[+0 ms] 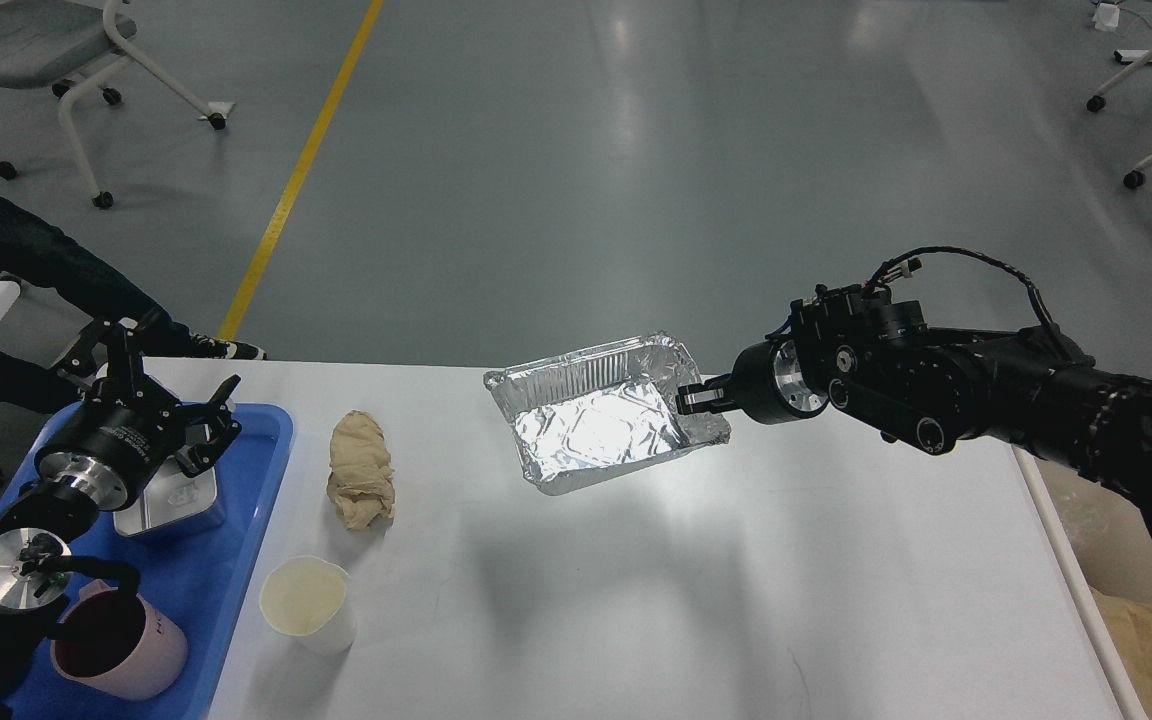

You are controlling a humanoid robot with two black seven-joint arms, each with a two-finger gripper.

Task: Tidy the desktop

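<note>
Holding a crumpled foil tray (598, 425) by its right rim, my right gripper (698, 398) has both fingers pinched closed on the foil edge. The tray hangs tilted above the far middle of the desktop (636, 600), open side toward me, casting a shadow on the white surface below it.

Left of the tray, a bunched beige cloth (361, 482) lies on the desktop. Nearer, a white paper cup (308, 602) stands upright just beside the blue tray (236, 540). The blue tray sits at the left edge and carries a small metal container (176, 505) and a pink mug (121, 645). At the near right, beyond the desktop edge, part of a brown cardboard box (1151, 640) shows.

My left gripper (161, 400) hovers over the far end of the blue tray, above the metal container, fingers spread apart and empty.

The desktop between cloth and right edge is bare beneath the tray. The desktop lies below and nearer than my right gripper.
</note>
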